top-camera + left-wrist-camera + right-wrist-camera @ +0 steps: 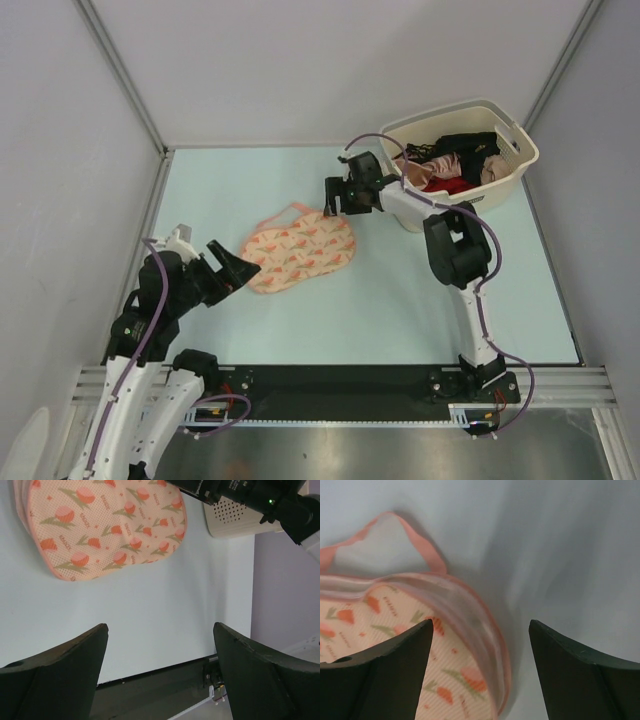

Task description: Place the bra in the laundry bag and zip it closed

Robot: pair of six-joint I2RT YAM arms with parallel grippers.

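- Left gripper (pixel 240 272) of mine is spread wide and empty, on a raised, folded arm, pointing at the laundry bag (pixel 300 250) just beyond.
- That bag lies flat between my two grippers.
- Farther right, my right gripper (pixel 338 198), fingers apart, hovers at its far-right edge.
- Black, red and pink clothes fill the basket (pixel 520 150); I cannot tell which is the bra.

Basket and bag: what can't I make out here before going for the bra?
1. Bra: top view only; black pieces lie tangled in the basket, too small to tell which it is.
2. Bag zip: slider unseen; top view too small, right wrist view blurred and cut by its left edge.
3. Left wrist view: bag cut by the top edge, basket partly behind the right arm.
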